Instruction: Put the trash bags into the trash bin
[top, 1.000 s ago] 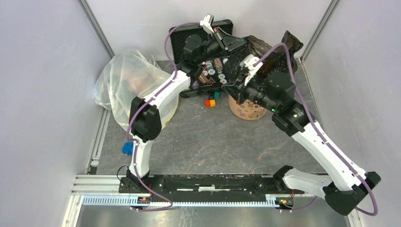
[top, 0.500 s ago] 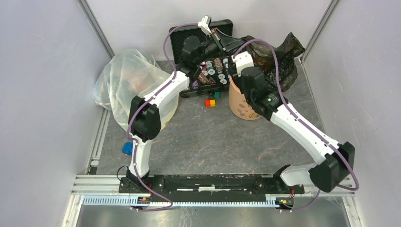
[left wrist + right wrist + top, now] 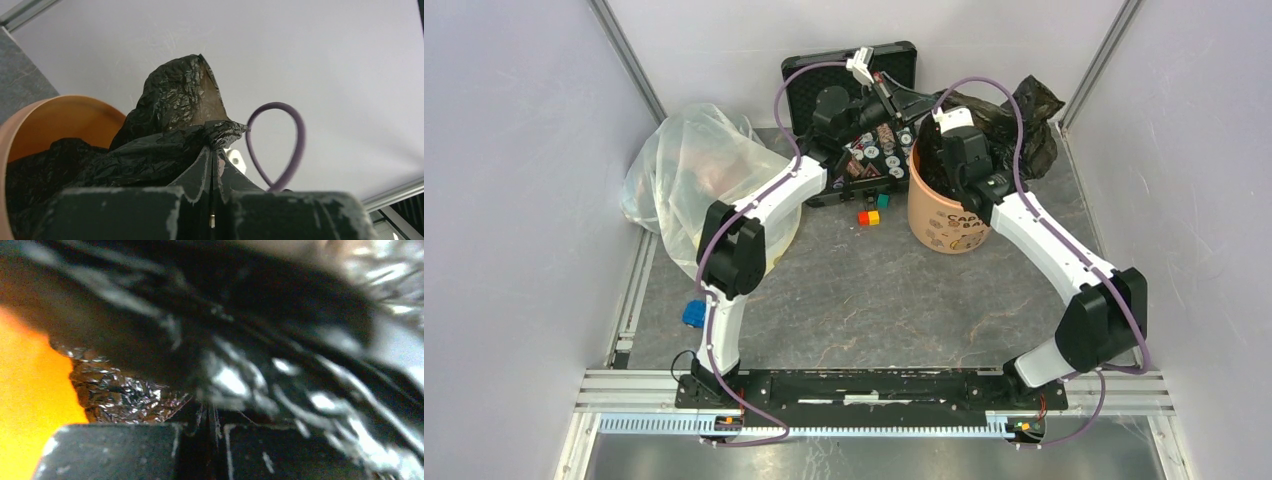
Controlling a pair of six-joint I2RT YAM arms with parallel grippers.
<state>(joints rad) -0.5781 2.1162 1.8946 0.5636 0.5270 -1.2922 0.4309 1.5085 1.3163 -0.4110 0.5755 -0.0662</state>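
While the left hand (image 3: 212,150) and right hand (image 3: 210,412) both clamp the trash bag (image 3: 1022,135), it sits only partly inside the bin (image 3: 939,225), the rest trailing to the upper right.

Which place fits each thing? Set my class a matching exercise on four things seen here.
1 black trash bag
2 orange bucket
3 clear bag
4 coloured cubes

A far left of the table
B standing just right of the cubes
C partly inside the bucket
D just left of the bucket

Pairs: 1-C, 2-B, 3-A, 4-D
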